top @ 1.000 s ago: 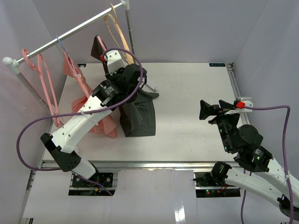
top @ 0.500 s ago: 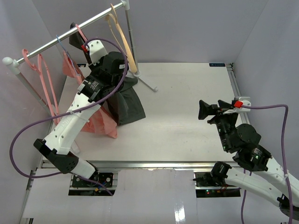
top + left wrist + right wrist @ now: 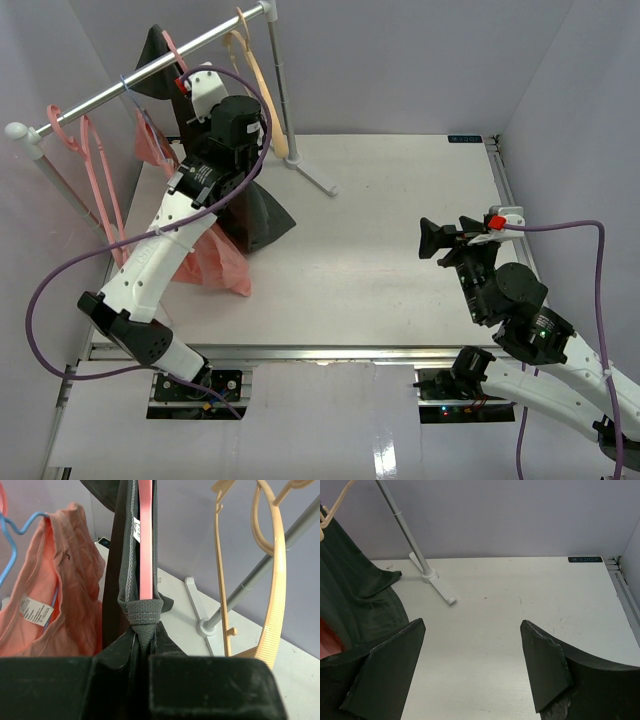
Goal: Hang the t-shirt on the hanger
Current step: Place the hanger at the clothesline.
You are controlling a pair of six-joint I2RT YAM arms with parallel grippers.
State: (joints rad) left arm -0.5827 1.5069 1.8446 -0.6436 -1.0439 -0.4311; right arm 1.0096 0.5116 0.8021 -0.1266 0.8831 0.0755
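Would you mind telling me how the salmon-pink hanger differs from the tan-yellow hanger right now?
The hanger is salmon-pink; the tan-yellow hanger is pale tan. The hanger sits inside the collar of the t-shirt, whereas the tan-yellow hanger is bare. The left gripper pinches the t-shirt at the hanger, while nothing grips the tan-yellow hanger, which hangs from the rail. Both are slim clothes hangers.

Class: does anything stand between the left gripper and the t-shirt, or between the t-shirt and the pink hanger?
Nothing visible does. The left gripper is shut on the t-shirt at its collar, and the pink hanger runs up inside that collar. The tan hanger and salmon garment hang to either side.
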